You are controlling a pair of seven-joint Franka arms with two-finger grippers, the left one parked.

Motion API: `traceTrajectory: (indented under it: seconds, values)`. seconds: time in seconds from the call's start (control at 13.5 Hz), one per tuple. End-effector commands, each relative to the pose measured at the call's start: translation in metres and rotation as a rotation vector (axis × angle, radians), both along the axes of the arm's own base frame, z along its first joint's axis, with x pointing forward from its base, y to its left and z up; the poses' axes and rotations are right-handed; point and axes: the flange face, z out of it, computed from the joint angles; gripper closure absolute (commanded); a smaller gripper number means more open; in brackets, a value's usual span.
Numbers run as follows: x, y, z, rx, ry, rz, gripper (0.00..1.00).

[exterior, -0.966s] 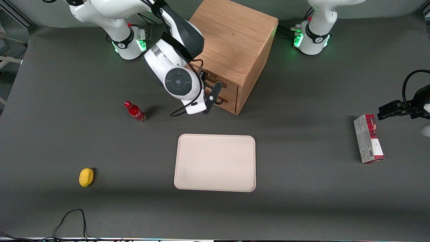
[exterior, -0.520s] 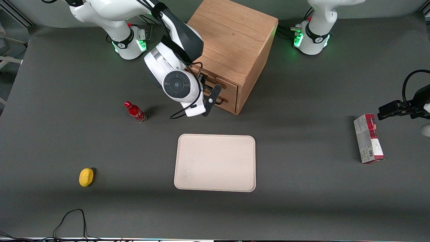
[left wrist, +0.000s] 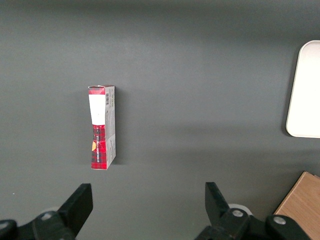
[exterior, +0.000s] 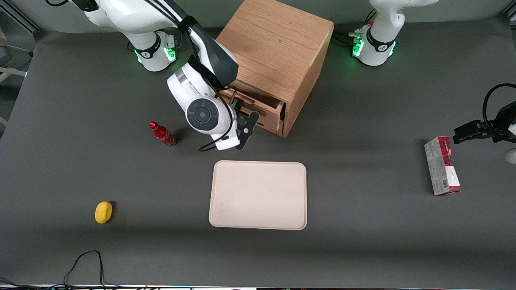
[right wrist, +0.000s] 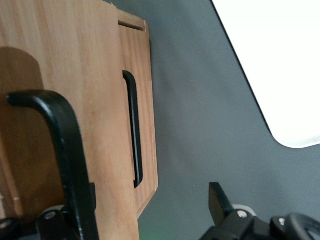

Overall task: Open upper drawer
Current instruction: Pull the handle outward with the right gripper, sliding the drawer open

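Oak, pale and solid-looking, makes up the cube cabinet [exterior: 278,44] in the upper centre of the front view, and the upper drawer [exterior: 264,114] stands a little way out of its face, its top edge clear of the carcass, with the lower drawer [right wrist: 144,75] flush beneath it. The hand [exterior: 242,119] is at the drawer front, well above the bench [exterior: 363,241]. In the right wrist view its fingers stand wide apart rather than pinched, and the drawer's dark bar handle [right wrist: 67,150] runs between them, close against one side; whether a finger is hooked round the bar I cannot tell. The drawer is probably a light, rigid wooden tray that slides straight, so the effort goes into runner friction, not weight. The metal bar is stiff and likely smooth, so a loose hook could slip along it. The middle of the bar looks like the best hold, keeping the pull square so the tray does not rack sideways. The cabinet itself may creep across the bench if the pull is sharp.
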Motion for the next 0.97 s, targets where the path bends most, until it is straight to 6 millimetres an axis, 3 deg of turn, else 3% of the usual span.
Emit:
traceTrajectory:
  seconds: [0.0, 0.67, 0.89]
  values:
    - [0.012, -0.009, 0.005, 0.027, -0.021, 0.018, 0.0]
    - [0.036, -0.024, 0.014, 0.037, -0.073, -0.017, 0.0]
    - [0.054, -0.032, 0.018, 0.049, -0.096, -0.041, 0.0]
